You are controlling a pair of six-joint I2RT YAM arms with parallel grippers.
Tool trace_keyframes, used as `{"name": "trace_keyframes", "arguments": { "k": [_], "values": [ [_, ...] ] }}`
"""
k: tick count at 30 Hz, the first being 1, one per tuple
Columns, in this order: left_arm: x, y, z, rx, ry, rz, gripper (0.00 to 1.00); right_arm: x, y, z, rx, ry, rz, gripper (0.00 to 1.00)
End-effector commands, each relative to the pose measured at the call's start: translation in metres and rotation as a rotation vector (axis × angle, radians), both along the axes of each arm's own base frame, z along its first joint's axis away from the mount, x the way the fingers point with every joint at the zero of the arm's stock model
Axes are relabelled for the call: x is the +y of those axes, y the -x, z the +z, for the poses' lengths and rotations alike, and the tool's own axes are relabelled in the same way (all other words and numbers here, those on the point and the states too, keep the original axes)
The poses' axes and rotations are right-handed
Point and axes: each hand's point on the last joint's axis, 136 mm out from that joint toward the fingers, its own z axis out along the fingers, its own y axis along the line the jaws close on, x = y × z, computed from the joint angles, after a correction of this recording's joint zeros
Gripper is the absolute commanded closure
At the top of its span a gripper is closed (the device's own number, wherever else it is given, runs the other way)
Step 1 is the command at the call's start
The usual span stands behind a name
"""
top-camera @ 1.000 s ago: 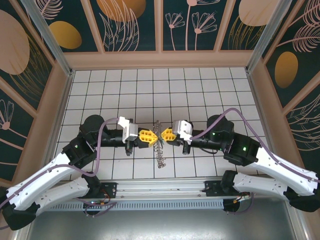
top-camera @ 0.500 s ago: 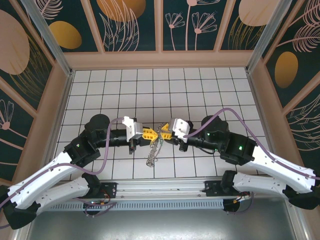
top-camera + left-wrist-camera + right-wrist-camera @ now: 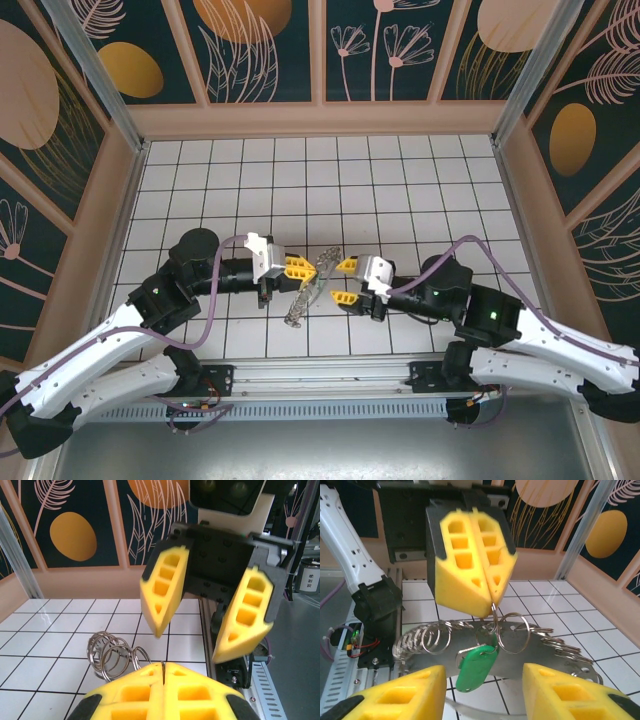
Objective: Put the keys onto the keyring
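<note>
Left tool (image 3: 300, 267) has its yellow fingers pressed together, pinching a wire ring of the keyring (image 3: 305, 292). The keyring hangs from the tips and slants toward 7 o'clock over the tiled desk (image 3: 400, 180). The pale-green key (image 3: 476, 667) dangles just below that pinch. Right tool (image 3: 344, 282) sits at 3 o'clock, just beside the keyring, fingers spread and holding nothing

White tiled table (image 3: 400, 180), leaf-patterned wall panels (image 3: 270, 50)
</note>
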Motion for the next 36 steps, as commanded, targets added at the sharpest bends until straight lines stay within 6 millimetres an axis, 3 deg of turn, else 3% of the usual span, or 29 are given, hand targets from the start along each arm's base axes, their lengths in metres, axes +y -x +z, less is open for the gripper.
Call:
{"name": "trace_keyframes", "arguments": {
  "k": [1, 20, 23, 28, 34, 36],
  "values": [
    [0.003, 0.008, 0.037, -0.056, 0.092, -0.022, 1.00, 0.008, -0.007, -0.002, -0.001, -0.023, -0.044, 0.56],
    [0.003, 0.010, 0.037, -0.046, 0.096, -0.033, 1.00, 0.027, -0.010, -0.009, -0.034, -0.026, -0.040, 0.53],
    [0.004, 0.011, 0.038, -0.048, 0.099, -0.036, 1.00, 0.028, -0.015, -0.010, -0.043, -0.020, -0.060, 0.57],
    [0.004, 0.012, 0.038, -0.046, 0.100, -0.039, 1.00, 0.030, -0.016, -0.007, -0.055, -0.027, -0.064, 0.74],
    [0.005, 0.013, 0.038, -0.046, 0.102, -0.036, 1.00, 0.032, -0.020, -0.009, -0.058, -0.015, -0.077, 0.81],
    [0.005, 0.012, 0.038, -0.046, 0.100, -0.032, 1.00, 0.032, -0.022, -0.009, -0.060, -0.008, -0.088, 0.88]
  ]
}}
